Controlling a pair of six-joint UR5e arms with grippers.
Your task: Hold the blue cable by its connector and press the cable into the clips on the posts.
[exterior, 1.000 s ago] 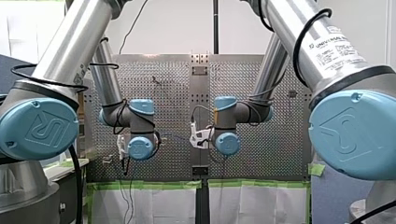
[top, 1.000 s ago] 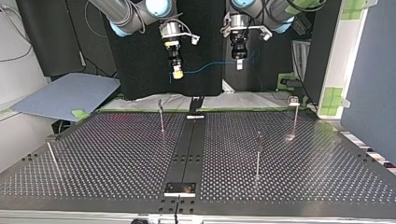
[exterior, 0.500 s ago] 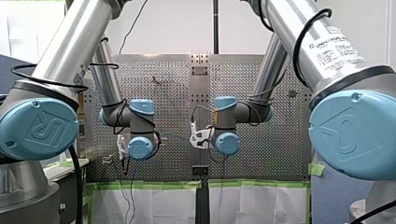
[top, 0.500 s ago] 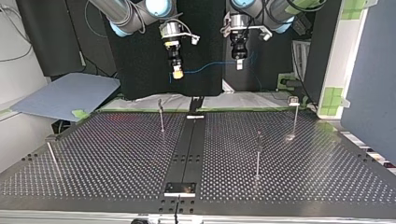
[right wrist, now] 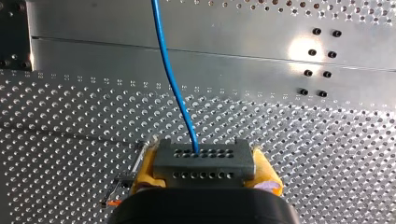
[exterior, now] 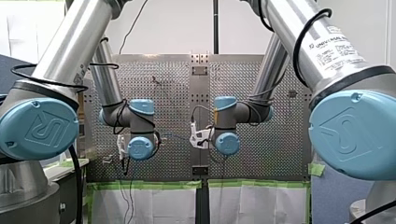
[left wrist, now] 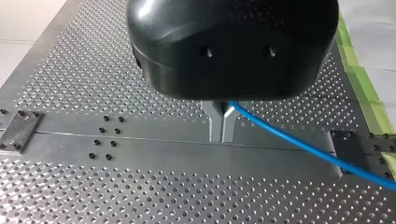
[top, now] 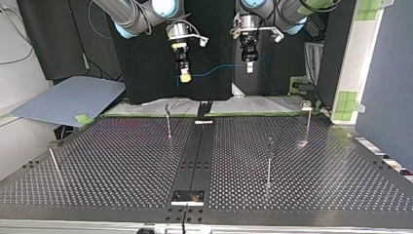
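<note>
In the top view the thin blue cable (top: 216,69) hangs in a shallow curve between my two grippers, high above the perforated table (top: 122,161). My right gripper (top: 185,76), at that view's left, is shut with its yellow pads (right wrist: 145,164) on the grey connector (right wrist: 203,159). The cable (right wrist: 170,74) leaves the connector's face and runs ahead. My left gripper (top: 249,67) is shut on the cable (left wrist: 299,144) with its metal fingertips (left wrist: 215,125). Thin clip posts (top: 168,122) (top: 269,161) (top: 307,119) stand on the table below.
Another thin post (top: 53,163) leans near the top view's left table edge. A blue-grey sheet (top: 68,100) lies beyond the table at that side. A dark centre strip (top: 197,146) runs across the table. Green tape (top: 348,102) marks a panel at the right.
</note>
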